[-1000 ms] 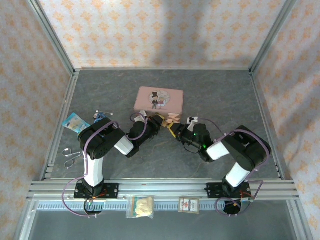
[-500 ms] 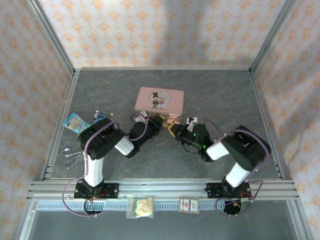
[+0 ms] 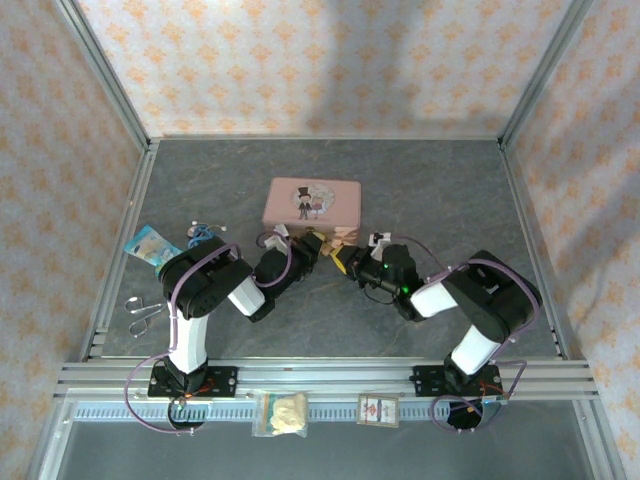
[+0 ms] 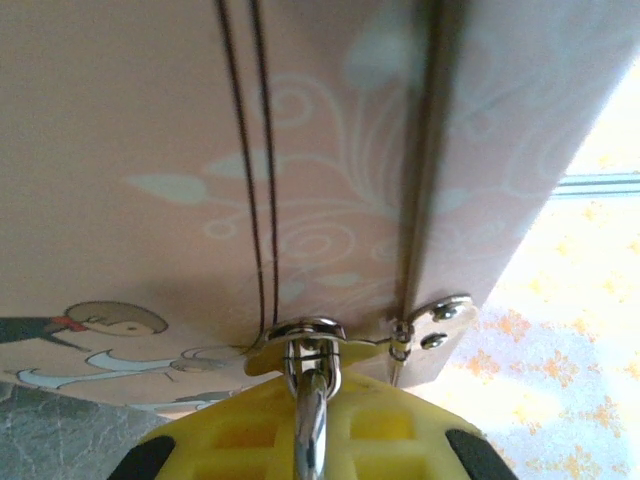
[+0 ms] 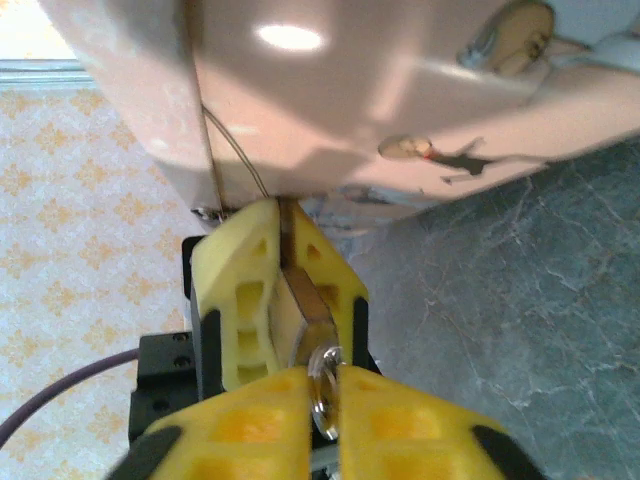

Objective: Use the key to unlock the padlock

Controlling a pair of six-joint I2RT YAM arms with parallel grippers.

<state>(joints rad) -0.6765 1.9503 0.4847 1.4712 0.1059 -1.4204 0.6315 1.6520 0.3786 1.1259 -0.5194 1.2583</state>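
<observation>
So that it would not swing under the key [image 5: 322, 378], the left gripper [image 4: 310, 430] was clamped on the shackle of the padlock, a small brass block hung by its thin silvery shackle from the tin's [image 3: 315, 200] clasp [image 4: 440, 320]. The right gripper [image 5: 325, 388] pinched the key, apparently already in the keyway.

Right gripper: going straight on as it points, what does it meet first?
The padlock, clamped by its shackle in the left gripper just ahead; the tin lies beyond it. Depth is hard to judge.
</observation>
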